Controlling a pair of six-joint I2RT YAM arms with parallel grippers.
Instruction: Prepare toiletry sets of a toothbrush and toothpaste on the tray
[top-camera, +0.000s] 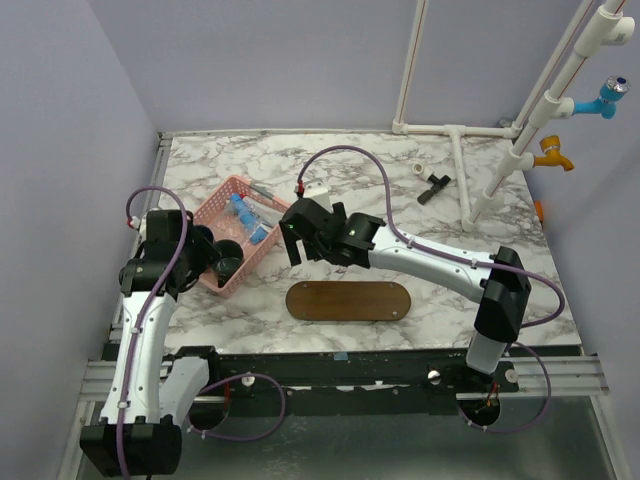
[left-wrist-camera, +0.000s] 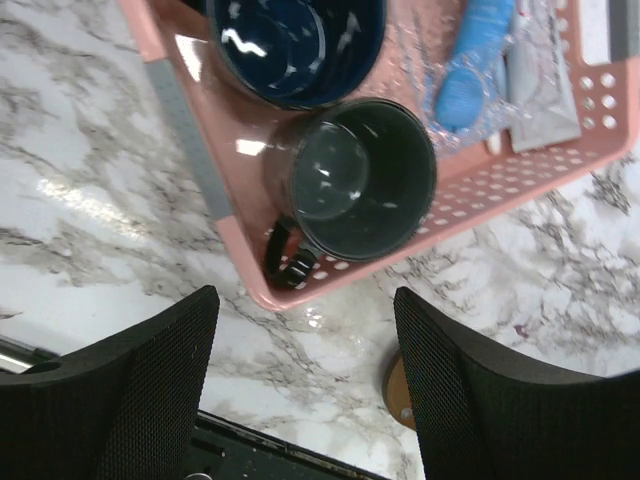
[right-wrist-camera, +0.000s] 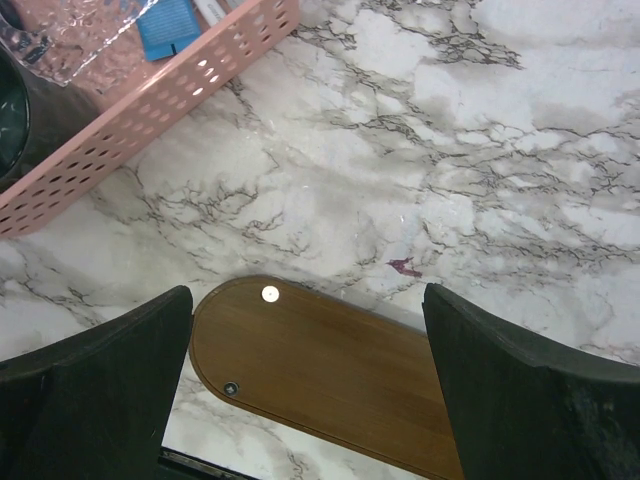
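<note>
The dark brown tray (top-camera: 348, 300) lies bare on the marble near the front edge. It also shows in the right wrist view (right-wrist-camera: 330, 370), and its end shows in the left wrist view (left-wrist-camera: 392, 388). My right gripper (top-camera: 300, 240) is open and empty, hovering over the tray's left end (right-wrist-camera: 308, 385). My left gripper (top-camera: 218, 256) is open and empty above the table, just outside the pink basket's near corner (left-wrist-camera: 305, 390). A white tube-like piece (left-wrist-camera: 594, 28) lies at the basket's far side; I cannot tell if it is the toothpaste. I cannot make out the white toothbrush.
The pink mesh basket (top-camera: 232, 200) holds a dark blue mug (left-wrist-camera: 295, 45), a dark grey mug (left-wrist-camera: 355, 180), a blue item in clear wrap (left-wrist-camera: 470, 70) and a grey tube (left-wrist-camera: 540, 85). White pipes (top-camera: 470, 180) and a small black part (top-camera: 432, 186) stand at the back right.
</note>
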